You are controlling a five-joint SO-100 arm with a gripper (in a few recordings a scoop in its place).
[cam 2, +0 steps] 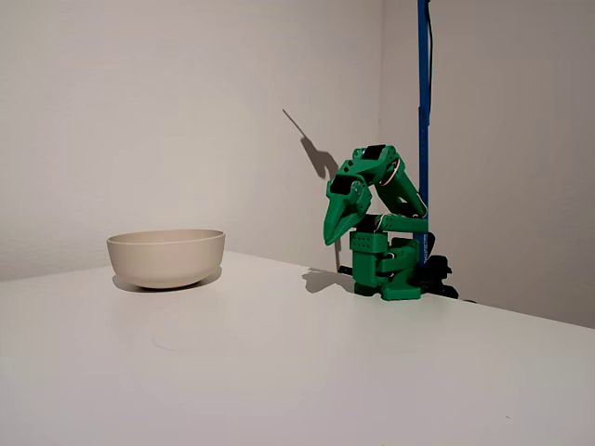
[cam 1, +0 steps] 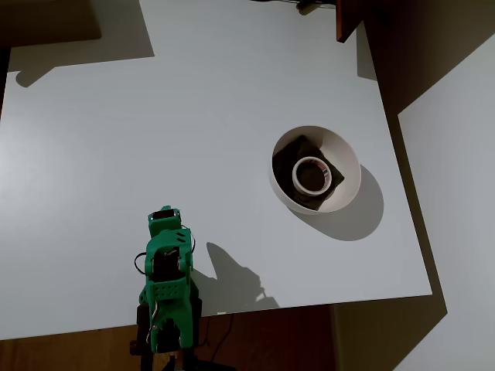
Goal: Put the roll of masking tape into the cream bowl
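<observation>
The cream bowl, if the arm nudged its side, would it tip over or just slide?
Probably slide. The cream bowl looks wide and low, so tipping seems unlikely. The white table looks smooth, offering little grip. The roll of masking tape lying flat inside would likely ride along.

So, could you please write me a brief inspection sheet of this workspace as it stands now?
Surface: white table, with the cream bowl and shadows on it.
Job's things: roll of masking tape lies flat inside the cream bowl, on the dark square patch.
Clutter: nothing seen.
Grippers: green pincer folded back at the arm's base, pointing down, holding nothing; it looks shut.
Cables: dark wires at the arm's base.
Surroundings: plain wall; blue pole behind the arm.
</observation>
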